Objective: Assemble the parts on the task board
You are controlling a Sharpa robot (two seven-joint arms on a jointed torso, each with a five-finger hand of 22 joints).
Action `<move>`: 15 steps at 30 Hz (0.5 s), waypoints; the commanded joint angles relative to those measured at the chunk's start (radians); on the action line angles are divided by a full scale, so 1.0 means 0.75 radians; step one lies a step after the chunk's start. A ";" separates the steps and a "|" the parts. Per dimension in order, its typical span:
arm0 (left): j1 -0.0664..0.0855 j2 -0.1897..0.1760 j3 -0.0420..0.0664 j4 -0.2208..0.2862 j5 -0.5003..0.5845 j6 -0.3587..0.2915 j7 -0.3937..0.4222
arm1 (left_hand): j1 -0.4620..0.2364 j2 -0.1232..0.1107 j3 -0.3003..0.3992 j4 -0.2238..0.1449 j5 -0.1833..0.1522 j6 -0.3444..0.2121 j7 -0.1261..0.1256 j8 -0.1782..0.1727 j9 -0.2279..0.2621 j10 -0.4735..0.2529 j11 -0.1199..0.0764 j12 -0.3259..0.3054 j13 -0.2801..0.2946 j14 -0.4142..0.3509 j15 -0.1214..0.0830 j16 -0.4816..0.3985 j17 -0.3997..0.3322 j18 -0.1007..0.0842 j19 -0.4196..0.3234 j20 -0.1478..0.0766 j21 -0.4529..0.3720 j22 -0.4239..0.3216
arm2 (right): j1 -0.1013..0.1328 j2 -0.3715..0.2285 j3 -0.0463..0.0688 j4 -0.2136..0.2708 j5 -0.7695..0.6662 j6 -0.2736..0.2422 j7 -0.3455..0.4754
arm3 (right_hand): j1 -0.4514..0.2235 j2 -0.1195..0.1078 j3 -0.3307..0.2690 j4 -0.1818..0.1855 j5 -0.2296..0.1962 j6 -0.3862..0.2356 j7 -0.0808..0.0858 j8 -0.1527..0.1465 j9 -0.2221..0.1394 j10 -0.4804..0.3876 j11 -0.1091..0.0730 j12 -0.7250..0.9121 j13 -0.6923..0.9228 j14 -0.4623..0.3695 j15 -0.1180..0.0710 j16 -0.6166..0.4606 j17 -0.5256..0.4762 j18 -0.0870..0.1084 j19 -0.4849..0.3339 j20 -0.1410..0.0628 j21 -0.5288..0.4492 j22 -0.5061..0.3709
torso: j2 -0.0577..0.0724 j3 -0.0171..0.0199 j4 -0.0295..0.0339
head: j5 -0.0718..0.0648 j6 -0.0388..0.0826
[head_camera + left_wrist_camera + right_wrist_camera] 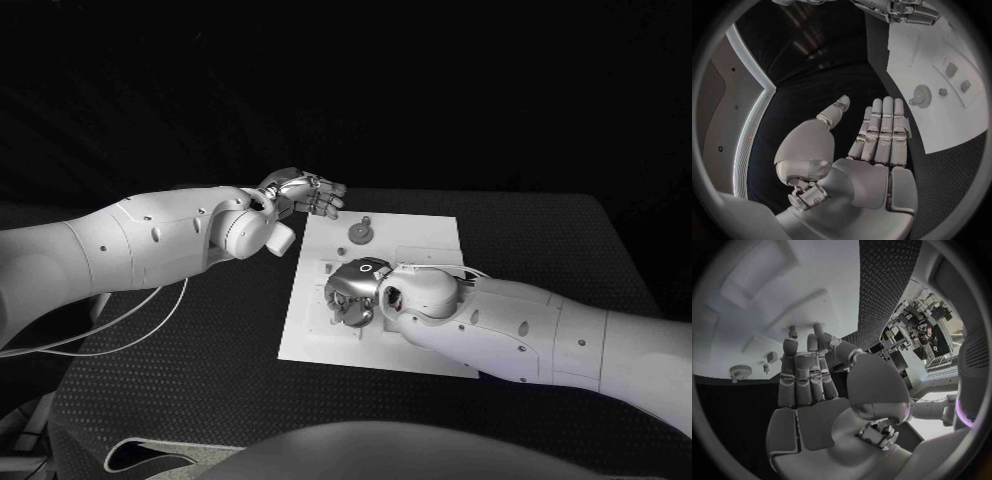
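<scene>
Task board [418, 240], a white plate, lies mid-table on the black table [188, 390], tilted a bit so its long edges run slightly off square to the table edges. Dark tabletop shows all round it: a wide strip on the robot's left, a wide strip at the near side, a narrower band at the far edge. A round part [361, 232] with a small stem stands on the far end of the board, apart from both hands; in the left wrist view the same round part [921, 95] sits near a board edge with small blocks [951, 69] beside it, spaced apart. Left hand [300, 194] is off the board, over bare table beyond the board's far left corner, fingers straight and side by side, holding nothing, palm bare in the left wrist view [873, 150]. Right hand [355, 288] is over the board's middle, arm crossing the board's near right corner and covering that edge. Fingers point down at the board; right wrist view shows the right hand [811, 385] with fingers curled close together and thumb closed in against them, nothing seen between them. Contact with the board: cannot tell. Board's left long edge and near left corner are uncovered.
</scene>
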 commanded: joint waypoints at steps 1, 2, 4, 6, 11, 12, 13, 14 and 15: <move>0.001 0.005 0.001 0.001 -0.003 0.019 0.011 | -0.006 0.007 -0.008 0.003 0.004 -0.004 0.002 0.005 -0.002 -0.006 -0.001 0.001 -0.002 0.012 0.001 -0.007 0.002 -0.004 0.000 0.000 -0.006 -0.002 | -0.011 0.009 0.000 -0.015 -0.024 0.009 0.000 | -0.002 0.016 0.009 -0.001 0.008 0.026 -0.001 0.031 0.049 0.005 0.002 0.004 0.002 -0.001 -0.007 -0.004 0.002 0.014 0.001 -0.001 0.006 0.027 | 0.001 0.0001 0.0015 | 0.001 -0.002; 0.001 0.005 0.001 0.001 -0.003 0.019 0.011 | -0.005 0.007 -0.009 0.003 0.004 -0.004 0.002 0.005 -0.002 -0.006 -0.001 0.001 -0.002 0.012 0.001 -0.008 0.002 -0.004 0.000 0.000 -0.006 -0.002 | -0.014 0.010 0.000 -0.020 -0.024 0.004 -0.002 | -0.002 0.016 0.009 -0.001 0.008 0.026 -0.001 0.031 0.049 0.005 0.002 0.004 0.002 -0.001 -0.007 -0.004 0.002 0.014 0.001 -0.001 0.006 0.027 | 0.000 -0.0001 0.0013 | 0.001 -0.002; 0.001 0.004 0.001 0.001 -0.003 0.019 0.011 | -0.005 0.007 -0.009 0.003 0.004 -0.004 0.002 0.005 -0.002 -0.006 0.000 0.001 -0.002 0.012 0.001 -0.008 0.002 -0.004 0.000 0.000 -0.006 -0.002 | -0.017 0.012 0.000 -0.028 -0.028 0.003 -0.002 | -0.002 0.016 0.009 -0.001 0.008 0.026 -0.001 0.031 0.049 0.005 0.002 0.004 0.002 -0.001 -0.007 -0.004 0.002 0.014 0.001 -0.001 0.006 0.027 | 0.000 -0.0001 0.0013 | 0.002 -0.004; 0.001 0.004 0.001 0.000 -0.003 0.019 0.010 | -0.005 0.007 -0.009 0.003 0.004 -0.004 0.002 0.005 -0.002 -0.006 0.000 0.001 -0.002 0.012 0.001 -0.008 0.003 -0.004 0.000 0.000 -0.006 -0.002 | -0.019 0.013 0.000 -0.033 -0.028 0.002 -0.002 | -0.002 0.017 0.009 -0.001 0.008 0.026 -0.001 0.031 0.049 0.005 0.002 0.004 0.002 -0.001 -0.007 -0.004 0.003 0.014 0.001 -0.001 0.006 0.027 | 0.000 -0.0005 0.0004 | 0.003 -0.005; 0.001 0.006 0.001 -0.001 -0.003 0.020 0.010 | -0.005 0.007 -0.009 0.003 0.004 -0.004 0.002 0.005 -0.002 -0.006 0.000 0.001 -0.002 0.012 0.001 -0.008 0.003 -0.004 0.000 0.000 -0.007 -0.002 | -0.021 0.014 0.000 -0.026 -0.027 0.006 0.002 | -0.002 0.017 0.010 -0.002 0.008 0.026 -0.001 0.031 0.050 0.006 0.002 0.004 0.003 -0.001 -0.007 -0.004 0.003 0.014 0.001 -0.001 0.007 0.027 | 0.000 -0.0010 -0.0003 | 0.005 -0.008; 0.001 0.006 0.001 -0.001 -0.003 0.021 0.010 | -0.005 0.007 -0.009 0.003 0.004 -0.004 0.002 0.005 -0.002 -0.006 0.000 0.001 -0.002 0.012 0.001 -0.008 0.003 -0.004 0.000 0.000 -0.007 -0.002 | -0.021 0.014 0.000 -0.024 -0.026 0.006 0.002 | -0.003 0.017 0.010 -0.002 0.008 0.026 -0.001 0.031 0.050 0.006 0.002 0.004 0.003 -0.001 -0.007 -0.004 0.003 0.014 0.001 -0.001 0.007 0.027 | 0.000 -0.0010 -0.0003 | 0.005 -0.008; 0.001 0.006 0.001 -0.001 -0.003 0.021 0.010 | -0.005 0.008 -0.009 0.003 0.004 -0.004 0.002 0.005 -0.002 -0.006 0.000 0.001 -0.002 0.012 0.001 -0.008 0.003 -0.004 0.000 0.000 -0.007 -0.003 | -0.021 0.014 0.000 -0.022 -0.026 0.005 0.003 | -0.003 0.017 0.010 -0.002 0.008 0.026 -0.001 0.031 0.050 0.006 0.002 0.004 0.003 -0.001 -0.007 -0.005 0.003 0.014 0.001 -0.001 0.007 0.027 | 0.000 -0.0010 -0.0005 | 0.005 -0.009; 0.001 0.007 0.001 -0.001 -0.003 0.021 0.010 | -0.005 0.008 -0.009 0.003 0.004 -0.004 0.002 0.005 -0.002 -0.006 0.000 0.001 -0.002 0.012 0.001 -0.008 0.003 -0.004 0.000 0.000 -0.007 -0.003 | -0.021 0.015 0.000 -0.017 -0.026 0.003 0.003 | -0.003 0.017 0.010 -0.002 0.008 0.026 -0.001 0.031 0.050 0.006 0.002 0.004 0.004 -0.001 -0.007 -0.005 0.003 0.014 0.001 -0.001 0.007 0.027 | 0.000 -0.0010 -0.0005 | 0.005 -0.009; 0.001 0.007 0.001 -0.001 -0.003 0.021 0.010 | -0.005 0.008 -0.009 0.003 0.004 -0.004 0.002 0.005 -0.002 -0.006 0.000 0.001 -0.002 0.012 0.001 -0.009 0.003 -0.004 0.000 0.000 -0.007 -0.003 | -0.021 0.015 0.000 -0.016 -0.026 0.003 0.003 | -0.003 0.017 0.010 -0.002 0.008 0.026 -0.001 0.031 0.050 0.006 0.001 0.004 0.004 -0.001 -0.007 -0.005 0.003 0.014 0.001 -0.001 0.007 0.027 | 0.000 -0.0010 -0.0005 | 0.005 -0.009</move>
